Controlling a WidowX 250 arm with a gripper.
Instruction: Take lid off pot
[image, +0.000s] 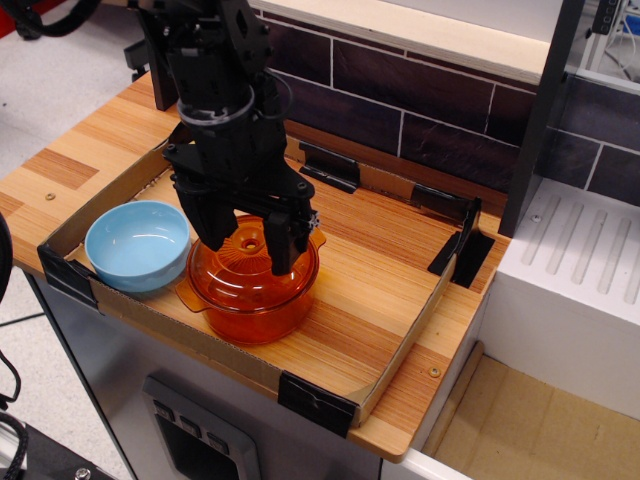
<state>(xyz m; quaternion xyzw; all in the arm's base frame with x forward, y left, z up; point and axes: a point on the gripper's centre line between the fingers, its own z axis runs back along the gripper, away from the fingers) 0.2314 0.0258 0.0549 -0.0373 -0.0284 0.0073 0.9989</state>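
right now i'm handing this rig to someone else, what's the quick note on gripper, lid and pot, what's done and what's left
Gripper: open, fingers straddling the lid's centre knob, not closed on it.
Lid: seated on the pot, not lifted.
Pot: on the wooden tray, right beside the light blue bowl.
Done: gripper positioned over the knob.
Left: close on the knob, lift the lid clear, set it down, probably on the bare tray to the pot's right.

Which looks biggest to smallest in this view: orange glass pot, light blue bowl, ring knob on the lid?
1. The see-through orange glass pot looks clearly widest.
2. The light blue bowl looks clearly narrower than the pot, and sits at similar depth.
3. The lighter orange ring-shaped knob on the lid is clearly smallest.
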